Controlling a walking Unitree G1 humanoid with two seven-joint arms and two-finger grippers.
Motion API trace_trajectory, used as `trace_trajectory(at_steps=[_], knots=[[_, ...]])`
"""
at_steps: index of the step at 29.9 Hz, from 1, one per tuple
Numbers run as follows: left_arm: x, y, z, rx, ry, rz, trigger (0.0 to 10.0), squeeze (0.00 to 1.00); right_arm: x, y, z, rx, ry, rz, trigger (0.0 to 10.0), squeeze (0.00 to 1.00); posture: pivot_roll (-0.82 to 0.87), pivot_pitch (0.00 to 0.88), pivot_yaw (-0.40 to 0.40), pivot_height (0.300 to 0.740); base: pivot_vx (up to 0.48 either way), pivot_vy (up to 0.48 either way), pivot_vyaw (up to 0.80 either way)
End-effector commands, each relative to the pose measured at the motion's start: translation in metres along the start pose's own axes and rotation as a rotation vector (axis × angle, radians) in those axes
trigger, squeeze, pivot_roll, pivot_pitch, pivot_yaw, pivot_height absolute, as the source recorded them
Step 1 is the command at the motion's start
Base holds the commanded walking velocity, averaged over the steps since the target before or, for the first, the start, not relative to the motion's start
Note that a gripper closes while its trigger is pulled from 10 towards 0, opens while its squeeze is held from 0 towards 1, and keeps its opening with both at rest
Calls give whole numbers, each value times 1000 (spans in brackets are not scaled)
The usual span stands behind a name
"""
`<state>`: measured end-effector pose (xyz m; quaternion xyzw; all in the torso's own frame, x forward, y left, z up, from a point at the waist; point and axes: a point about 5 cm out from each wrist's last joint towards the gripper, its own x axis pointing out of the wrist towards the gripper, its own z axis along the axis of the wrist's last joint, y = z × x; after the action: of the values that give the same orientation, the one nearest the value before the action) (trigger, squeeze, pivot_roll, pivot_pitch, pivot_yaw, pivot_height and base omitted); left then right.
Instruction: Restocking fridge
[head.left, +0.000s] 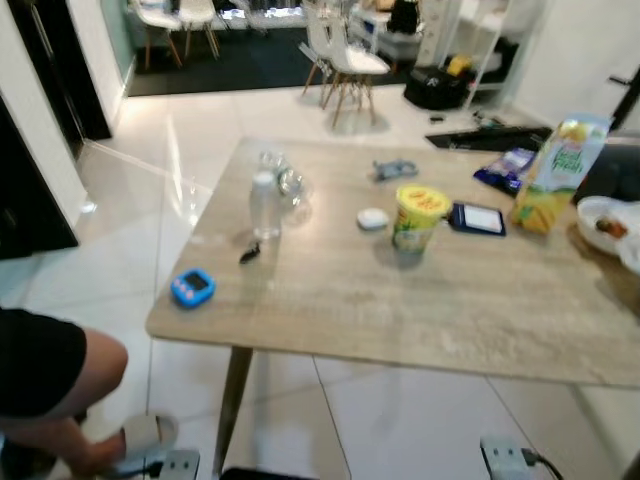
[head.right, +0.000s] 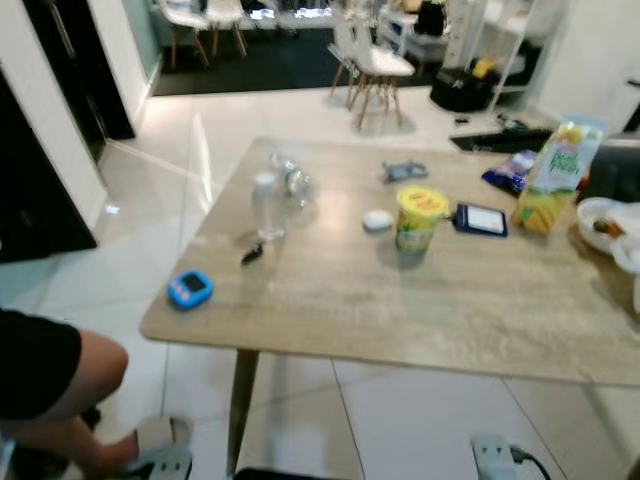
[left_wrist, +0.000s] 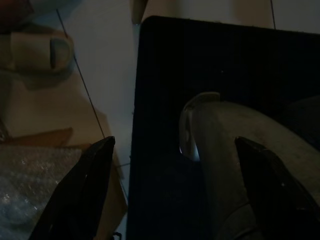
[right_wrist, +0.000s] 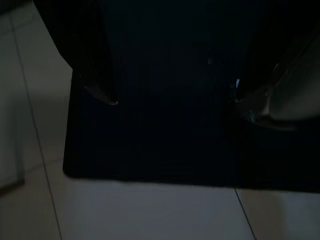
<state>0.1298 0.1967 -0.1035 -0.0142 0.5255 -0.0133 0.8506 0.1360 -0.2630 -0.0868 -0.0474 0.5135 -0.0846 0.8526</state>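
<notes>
A wooden table (head.left: 440, 305) stands ahead of me and carries the groceries. A green and yellow juice carton (head.left: 560, 172) stands upright at its far right. Near the middle is a yellow-lidded tub (head.left: 418, 217), and a clear water bottle (head.left: 264, 205) stands toward the left. Both arms hang low over my dark base on the tiled floor. My left gripper (left_wrist: 174, 141) is open with nothing between its fingers. My right gripper (right_wrist: 174, 94) is in deep shade, its fingers apart and empty.
On the table also lie a blue timer (head.left: 192, 287), a small white disc (head.left: 373, 218), a dark tablet (head.left: 478, 218), a blue pouch (head.left: 508, 167) and a white bowl (head.left: 607, 222). A person's leg (head.left: 60, 370) and slipper (head.left: 145, 437) are at lower left. Chairs (head.left: 345, 60) stand behind.
</notes>
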Motion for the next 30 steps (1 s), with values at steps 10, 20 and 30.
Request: trace_trajectory(at_steps=[10, 20, 30], knots=[[0, -3, -1, -6, 9, -13, 10000, 0, -2, 0, -13, 2, 43, -1, 10000, 0, 86, 0, -23, 740, 0, 0, -763], [0, -2, 0, -5, 8, -14, 10000, 0, -2, 4, -14, 5, 43, 5, 10000, 0, 86, 0, -20, 740, 0, 0, -766], [0, -2, -1, -9, 9, -14, 10000, 0, -2, 0, -13, 11, 41, 2, 10000, 0, 87, 0, -19, 740, 0, 0, -770]])
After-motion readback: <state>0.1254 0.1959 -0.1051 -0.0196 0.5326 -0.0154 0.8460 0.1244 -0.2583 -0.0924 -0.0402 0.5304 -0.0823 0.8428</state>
